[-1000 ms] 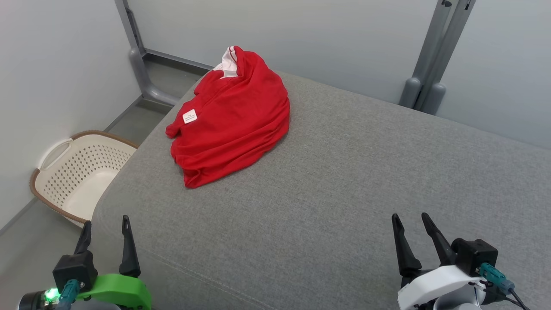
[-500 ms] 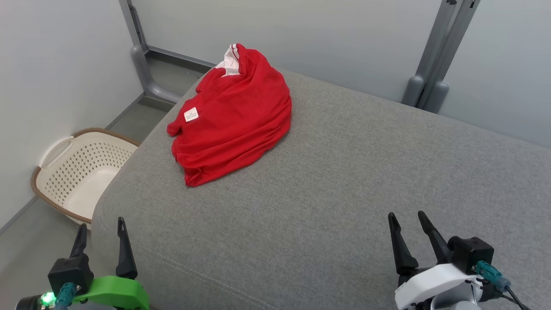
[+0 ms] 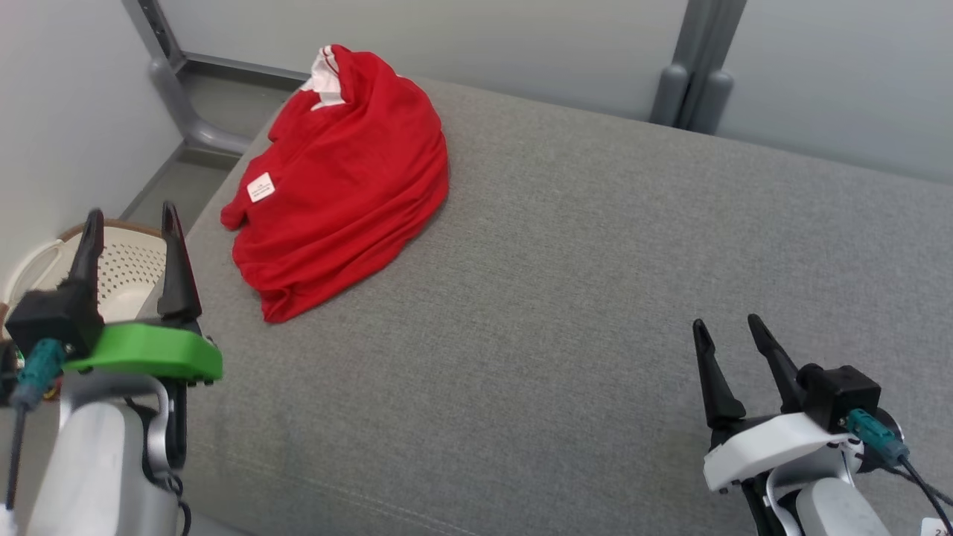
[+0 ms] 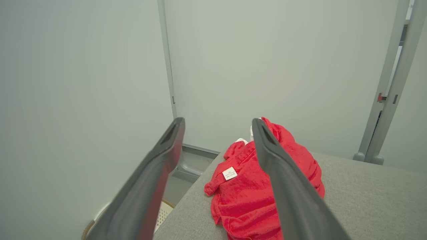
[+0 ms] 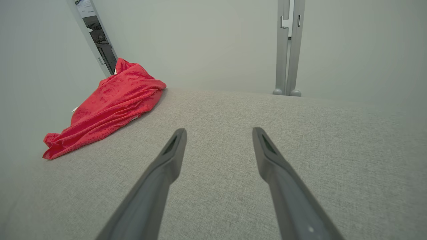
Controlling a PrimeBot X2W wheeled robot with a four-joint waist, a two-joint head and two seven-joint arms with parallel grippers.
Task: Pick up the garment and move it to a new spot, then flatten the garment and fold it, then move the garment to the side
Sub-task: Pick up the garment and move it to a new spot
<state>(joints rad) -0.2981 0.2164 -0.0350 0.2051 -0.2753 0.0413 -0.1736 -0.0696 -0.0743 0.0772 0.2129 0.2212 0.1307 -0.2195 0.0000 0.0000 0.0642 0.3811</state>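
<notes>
The garment is red with a white collar and a small white tag, lying bunched in a heap at the far left corner of the grey upholstered surface. It also appears as the garment ahead of my left fingers and the garment far to the left in the right wrist view. My left gripper is open and raised at the surface's left edge, short of the heap. My right gripper is open over the near right part, empty.
A white perforated laundry basket with a brown rim stands on the floor left of the surface, partly behind my left gripper. Grey metal posts rise along the pale back wall, another post at the far left corner.
My left arm has risen and moved forward toward the garment. The camera has shifted, so the whole scene sits further left and higher. The garment lies as before.
</notes>
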